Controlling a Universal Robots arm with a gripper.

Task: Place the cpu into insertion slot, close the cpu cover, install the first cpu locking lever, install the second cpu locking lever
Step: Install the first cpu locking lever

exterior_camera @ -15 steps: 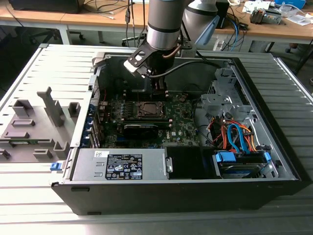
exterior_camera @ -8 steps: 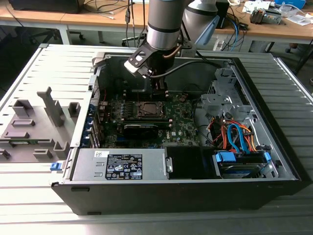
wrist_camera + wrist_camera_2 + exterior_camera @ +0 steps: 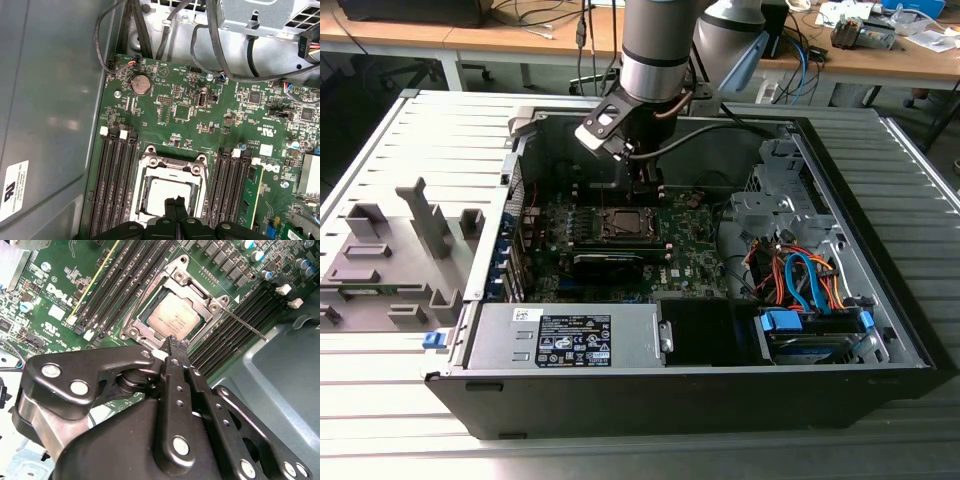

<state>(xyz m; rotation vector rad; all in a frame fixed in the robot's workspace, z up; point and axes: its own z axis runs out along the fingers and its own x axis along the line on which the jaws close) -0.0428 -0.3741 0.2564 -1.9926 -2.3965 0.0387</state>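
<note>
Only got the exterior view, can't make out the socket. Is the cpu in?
Observer: Yes. In the second wrist view the cpu lies flat, metal top up, framed by the cover lying down around it.
Operator: Gripper holding anything?
Observer: No. In the same view the gripper is shut and empty, with its tips by the cover's edge. I can't tell if they touch it.

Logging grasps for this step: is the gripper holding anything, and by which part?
Nothing visible: the gripper is shut and empty, tips by the edge of the cover around the chip.
</note>
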